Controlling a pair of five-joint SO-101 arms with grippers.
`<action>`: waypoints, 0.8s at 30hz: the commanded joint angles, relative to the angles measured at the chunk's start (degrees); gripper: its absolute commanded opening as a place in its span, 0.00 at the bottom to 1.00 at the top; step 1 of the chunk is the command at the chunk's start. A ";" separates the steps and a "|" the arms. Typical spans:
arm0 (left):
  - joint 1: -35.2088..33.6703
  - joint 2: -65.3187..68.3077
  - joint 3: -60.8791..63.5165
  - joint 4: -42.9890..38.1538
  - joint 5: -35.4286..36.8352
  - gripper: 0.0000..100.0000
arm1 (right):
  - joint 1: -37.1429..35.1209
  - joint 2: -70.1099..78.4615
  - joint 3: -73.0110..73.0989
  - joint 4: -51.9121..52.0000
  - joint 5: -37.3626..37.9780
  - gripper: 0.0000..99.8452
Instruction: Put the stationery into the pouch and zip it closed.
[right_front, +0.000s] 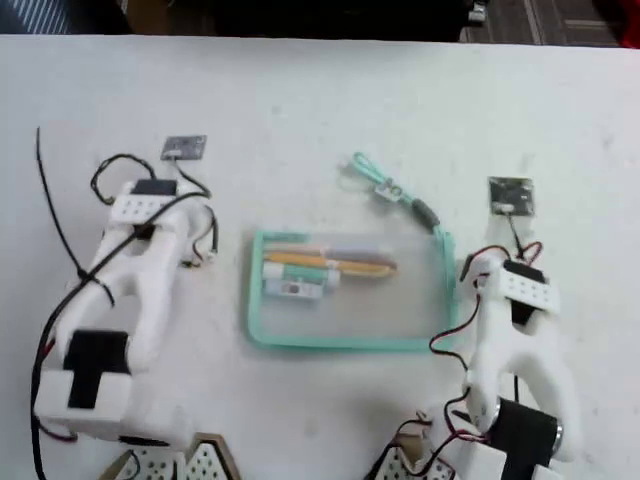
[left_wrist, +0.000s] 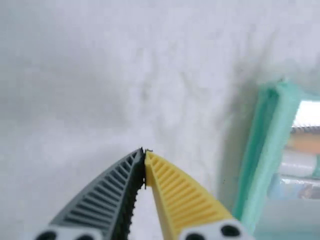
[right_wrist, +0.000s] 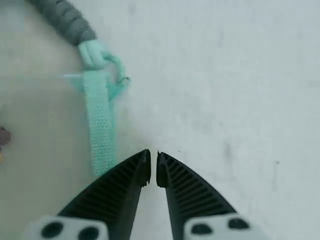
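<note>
A clear pouch with a mint-green rim (right_front: 345, 343) lies flat in the middle of the table. Inside it lie an orange pen (right_front: 325, 263) and a white-and-green stick (right_front: 295, 281). Its zipper pull (right_front: 425, 212) sits at the far right corner, trailing a mint cord (right_front: 372, 175). The left arm (right_front: 140, 250) stands left of the pouch; my left gripper (left_wrist: 144, 153) is shut on nothing, over bare table beside the pouch's rim (left_wrist: 265, 150). The right arm (right_front: 510, 300) stands right of the pouch. My right gripper (right_wrist: 153, 164) is shut and empty, next to the mint strap (right_wrist: 97, 125) and grey pull (right_wrist: 65, 20).
Two small grey squares (right_front: 183, 148) (right_front: 510, 195) are carried above the white table by the arms. Loose wires (right_front: 60, 230) run by the left arm. Perforated boards (right_front: 200, 462) sit at the near edge. Bare table stretches behind the pouch.
</note>
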 joint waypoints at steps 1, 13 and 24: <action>0.57 -12.70 4.31 0.09 0.35 0.02 | -2.86 -0.31 -2.29 2.59 1.85 0.02; 1.89 -24.75 14.59 -8.00 -1.93 0.02 | -14.73 -0.13 -2.64 4.00 -2.11 0.02; 1.89 -24.92 17.85 -15.12 -4.84 0.02 | -15.60 -0.57 -2.29 1.19 -2.29 0.02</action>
